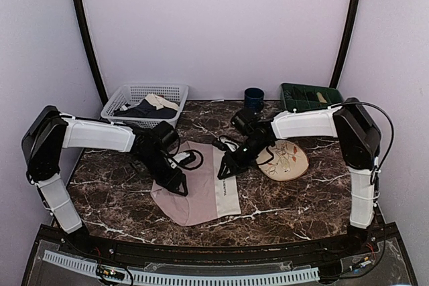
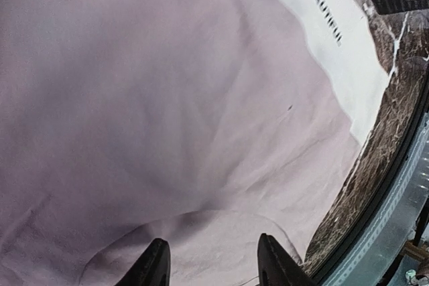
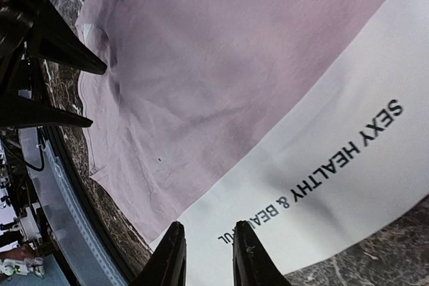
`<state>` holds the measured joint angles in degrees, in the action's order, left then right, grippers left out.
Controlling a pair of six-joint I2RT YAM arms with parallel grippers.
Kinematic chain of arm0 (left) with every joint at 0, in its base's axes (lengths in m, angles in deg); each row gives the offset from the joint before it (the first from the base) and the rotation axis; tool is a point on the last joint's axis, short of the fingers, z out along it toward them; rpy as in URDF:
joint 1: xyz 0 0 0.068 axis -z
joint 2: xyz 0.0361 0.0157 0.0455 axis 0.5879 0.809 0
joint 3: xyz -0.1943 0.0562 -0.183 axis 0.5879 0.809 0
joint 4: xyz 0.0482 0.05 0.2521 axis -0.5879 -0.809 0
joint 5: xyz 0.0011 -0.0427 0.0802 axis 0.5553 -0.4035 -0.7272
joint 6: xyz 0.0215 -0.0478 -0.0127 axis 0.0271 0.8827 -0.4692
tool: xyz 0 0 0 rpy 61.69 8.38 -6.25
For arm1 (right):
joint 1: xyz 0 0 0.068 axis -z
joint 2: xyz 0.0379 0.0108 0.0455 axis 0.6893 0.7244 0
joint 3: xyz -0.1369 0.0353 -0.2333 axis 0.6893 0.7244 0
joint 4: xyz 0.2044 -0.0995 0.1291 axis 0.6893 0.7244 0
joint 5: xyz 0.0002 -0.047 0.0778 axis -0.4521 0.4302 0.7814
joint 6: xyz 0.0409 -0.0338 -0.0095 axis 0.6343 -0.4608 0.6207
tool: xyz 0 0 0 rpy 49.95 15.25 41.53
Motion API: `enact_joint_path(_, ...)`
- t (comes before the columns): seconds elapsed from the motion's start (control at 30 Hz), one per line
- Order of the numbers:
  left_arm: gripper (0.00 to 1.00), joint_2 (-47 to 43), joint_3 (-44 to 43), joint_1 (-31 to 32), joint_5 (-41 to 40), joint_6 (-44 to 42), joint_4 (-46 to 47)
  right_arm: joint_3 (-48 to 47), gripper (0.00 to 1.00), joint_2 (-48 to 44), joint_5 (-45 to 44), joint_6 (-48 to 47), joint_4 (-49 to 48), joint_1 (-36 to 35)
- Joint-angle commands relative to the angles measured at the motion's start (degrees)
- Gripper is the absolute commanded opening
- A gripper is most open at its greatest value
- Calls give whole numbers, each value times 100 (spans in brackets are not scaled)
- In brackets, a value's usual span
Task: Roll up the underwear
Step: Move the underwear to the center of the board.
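Observation:
The dusty-pink underwear (image 1: 191,195) lies flat on the marble table, its cream waistband (image 1: 226,182) with dark lettering on its right side. My left gripper (image 1: 179,187) is open, low over the pink fabric (image 2: 167,98) at the garment's left part, fingers (image 2: 153,266) apart with nothing between them. My right gripper (image 1: 222,173) is open, just above the waistband (image 3: 348,132) near its lettering, fingertips (image 3: 247,256) close over the cream band. The left gripper's fingers (image 3: 64,58) show in the right wrist view beyond the pink fabric (image 3: 221,51).
A round patterned plate (image 1: 289,160) sits right of the underwear, partly under the right arm. At the back stand a white basket (image 1: 137,92) holding a navy garment and beige cloth, a blue cup (image 1: 253,98) and a green tray (image 1: 310,96). The table's front edge (image 2: 395,185) is near.

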<state>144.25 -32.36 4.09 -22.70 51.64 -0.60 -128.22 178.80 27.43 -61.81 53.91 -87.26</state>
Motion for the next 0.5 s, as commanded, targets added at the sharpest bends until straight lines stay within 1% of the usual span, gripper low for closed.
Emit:
enact_joint_path(0.0,47,-179,386,-35,82,248,222,170,24,191,104,-230,-93,-221)
enact_joint_path(0.23,45,-287,695,197,59,148,-8,874,24,90,149,-456,89,-537)
enact_joint_path(0.4,44,-594,848,417,310,141,-181,1206,23,-396,166,-398,297,-677)
enact_joint_path(0.47,44,-734,805,420,233,158,-285,1109,27,-592,160,-392,453,-666)
